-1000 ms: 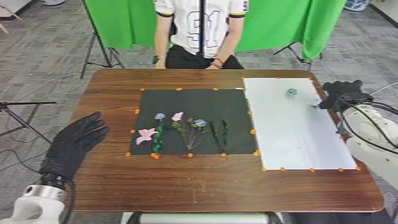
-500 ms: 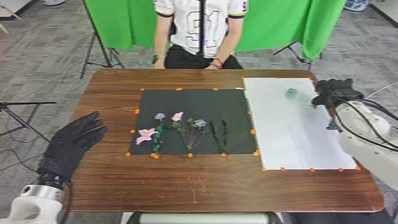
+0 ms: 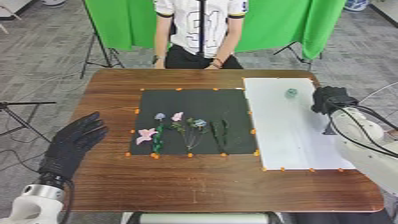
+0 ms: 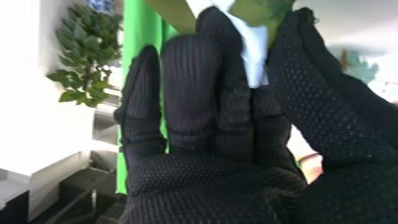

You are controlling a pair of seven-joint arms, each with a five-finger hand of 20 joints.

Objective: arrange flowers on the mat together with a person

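Observation:
My right hand (image 3: 330,99) is over the right edge of the white mat (image 3: 298,130). In the right wrist view, the right hand (image 4: 213,125) has straight fingers and an extended thumb; a pale blue piece (image 4: 252,50) with blurred green parts lies between them, and whether it is gripped cannot be told. My left hand (image 3: 71,142) rests open left of the black mat (image 3: 191,102). That mat holds a pink flower (image 3: 147,134), a small pink bloom (image 3: 178,116), bluish flowers (image 3: 200,123) and green sprigs (image 3: 225,137). A teal flower (image 3: 291,93) lies on the white mat.
Orange fasteners (image 3: 190,155) line both mats' edges on the brown table (image 3: 204,187). Behind the far edge a person sits with hands low, away from the flowers. A green cloth (image 3: 293,25) and thin stands rise behind.
My right hand has moved left and then nearer over the white mat's edge; the pale teal piece seen beside it earlier is now covered in the head view. The left hand has barely shifted.

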